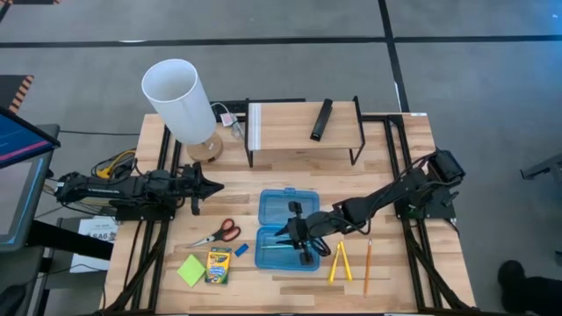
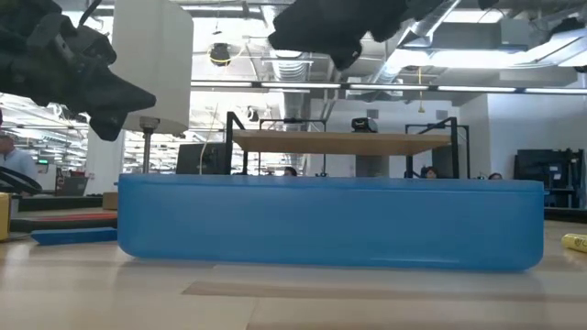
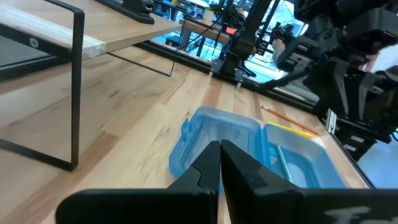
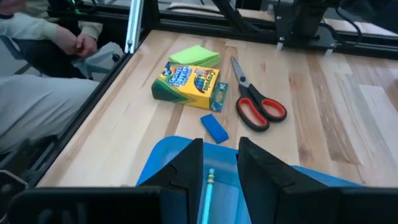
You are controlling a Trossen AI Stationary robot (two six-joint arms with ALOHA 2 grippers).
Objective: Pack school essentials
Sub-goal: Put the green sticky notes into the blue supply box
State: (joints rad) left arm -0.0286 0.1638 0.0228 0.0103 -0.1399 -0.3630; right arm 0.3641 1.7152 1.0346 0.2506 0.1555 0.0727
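Observation:
An open blue pencil case lies mid-table, its lid (image 1: 274,204) on the far side and its base (image 1: 263,256) on the near side. A pale pen (image 4: 208,190) lies in the base. My right gripper (image 4: 221,158) hovers open over the base, pointing toward the table's left, and touches nothing. To the left of the case lie red-handled scissors (image 1: 219,233), a small blue eraser (image 1: 241,250), a crayon box (image 1: 218,266) and a green sticky-note pad (image 1: 191,269). Two yellow sticks (image 1: 340,262) and an orange pencil (image 1: 368,263) lie to its right. My left gripper (image 1: 215,186) waits shut at the left.
A white-shaded lamp (image 1: 180,101) stands at the far left. Beside it is a low wooden shelf (image 1: 290,123) on black legs, with a black bar (image 1: 321,119) on top. A seated person (image 4: 37,37) shows beyond the table's near-left edge.

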